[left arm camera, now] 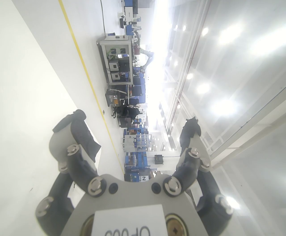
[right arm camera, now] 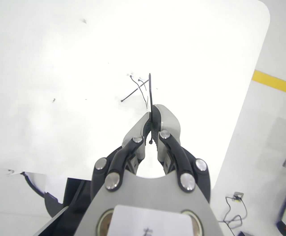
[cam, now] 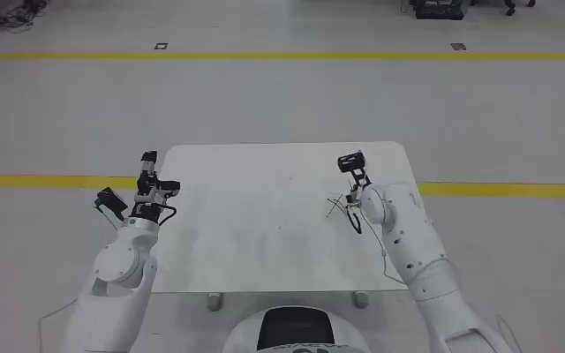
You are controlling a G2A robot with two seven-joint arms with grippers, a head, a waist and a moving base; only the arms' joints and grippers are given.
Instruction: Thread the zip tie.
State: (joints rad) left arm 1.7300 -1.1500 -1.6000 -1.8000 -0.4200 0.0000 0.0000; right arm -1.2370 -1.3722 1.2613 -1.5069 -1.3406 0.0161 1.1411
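A black zip tie (right arm camera: 151, 100) is pinched upright between the fingers of my right gripper (right arm camera: 152, 112), which is shut on it. Its pointed tail sticks out past the fingertips and its small head (right arm camera: 151, 142) hangs inside the jaws. That gripper (cam: 353, 210) hangs over the right part of the white table (cam: 265, 176). My left gripper (left arm camera: 134, 120) is open with nothing between its fingers. It is held at the table's left edge (cam: 154, 181), pointing away over the floor.
A few more loose black zip ties (right arm camera: 135, 90) lie crossed on the table just beyond the right gripper, also seen as a small tangle (cam: 335, 207). The table's rounded corner (right arm camera: 266, 13) and right edge are close to the right arm. A yellow floor line (cam: 282, 56) runs behind the table.
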